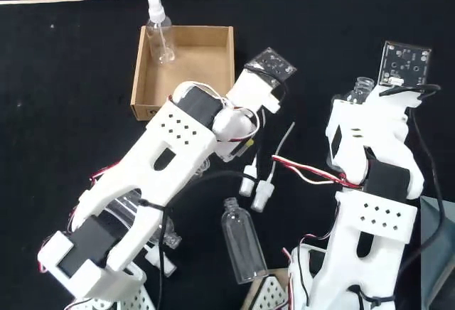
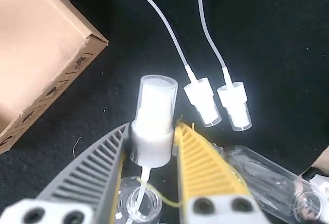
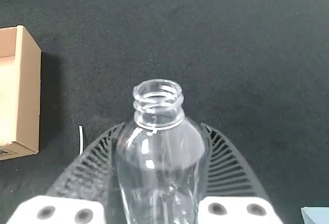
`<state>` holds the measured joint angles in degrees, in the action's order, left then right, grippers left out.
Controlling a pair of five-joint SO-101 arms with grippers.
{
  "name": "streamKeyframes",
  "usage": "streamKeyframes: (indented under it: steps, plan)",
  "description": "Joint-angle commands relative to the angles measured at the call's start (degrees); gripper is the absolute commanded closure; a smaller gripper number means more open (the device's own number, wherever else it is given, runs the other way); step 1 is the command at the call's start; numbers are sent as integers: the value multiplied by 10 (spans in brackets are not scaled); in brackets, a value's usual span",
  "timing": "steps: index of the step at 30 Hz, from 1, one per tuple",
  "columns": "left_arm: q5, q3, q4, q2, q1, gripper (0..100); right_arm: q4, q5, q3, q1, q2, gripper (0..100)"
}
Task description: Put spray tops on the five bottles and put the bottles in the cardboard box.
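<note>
Currently the left pincer (image 2: 151, 130) clamps a spray top (image 2: 154, 100), the right pincer (image 3: 163, 129) grips an open bottle (image 3: 159, 157); a capped bottle (image 1: 159, 31) sits in the box (image 1: 202, 68) at the high frame's upper left.

The bottle (image 3: 157, 149) is clear glossy plastic, the box (image 1: 200, 61) matt brown cardboard.

A bottle (image 1: 161, 40) sits in the cardboard box (image 1: 231, 57), two spray tops (image 1: 262, 195) lying nearby.

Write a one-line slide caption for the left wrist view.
Left gripper grips a spray top; two loose tops lie near the cardboard box.
</note>
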<state>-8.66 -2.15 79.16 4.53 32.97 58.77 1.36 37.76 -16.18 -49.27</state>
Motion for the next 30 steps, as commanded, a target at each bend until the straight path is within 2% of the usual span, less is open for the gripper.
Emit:
streamKeyframes:
  steps: [1,7,19,24,30]
  plan:
    - [21,-32,4,47,0,971,-21,2,-31,-1,-22,901]
    - [27,-31,8,58,0,971,-21,2,-31,-1,-22,901]
    - [51,16,2,120,0,971,-22,2,13,70,-80,902]
    - [78,69,-52,160,-1,971,-24,2,30,104,-100,900]
    - [87,149,-130,212,-37,971,-24,2,31,105,-101,901]
